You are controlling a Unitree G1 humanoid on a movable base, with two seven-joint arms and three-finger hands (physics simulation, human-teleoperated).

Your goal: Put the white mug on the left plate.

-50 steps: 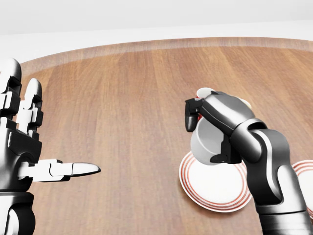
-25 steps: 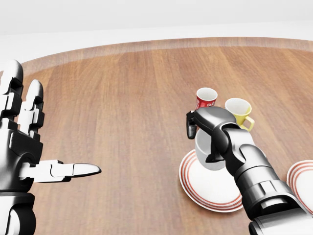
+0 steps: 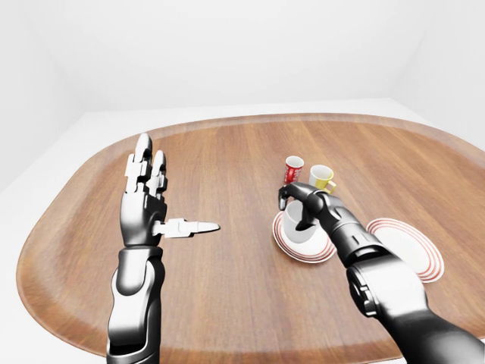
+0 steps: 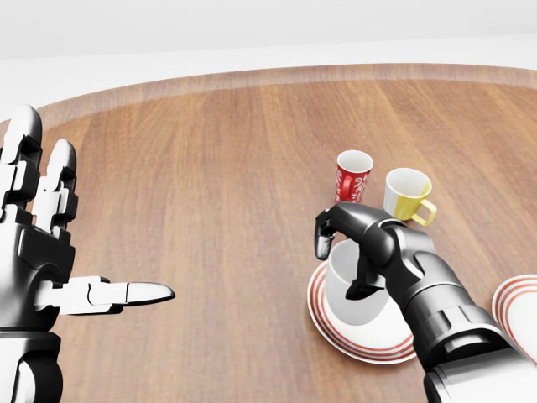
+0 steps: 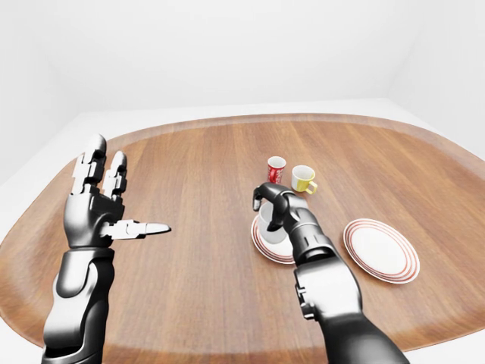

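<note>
In the head view, the left hand (image 4: 42, 252) stands upright at the left edge, fingers spread and holding nothing. Further in, the right hand (image 4: 357, 248) has its fingers wrapped round the white mug (image 4: 352, 290), which sits upright on the left plate (image 4: 323, 315) — whether its base touches is unclear. The second plate (image 5: 381, 250) lies to the right. Beyond, on the wooden table (image 4: 210, 168), stand a red cup (image 4: 352, 176) and a yellow mug (image 4: 409, 196) — side by side.
</note>
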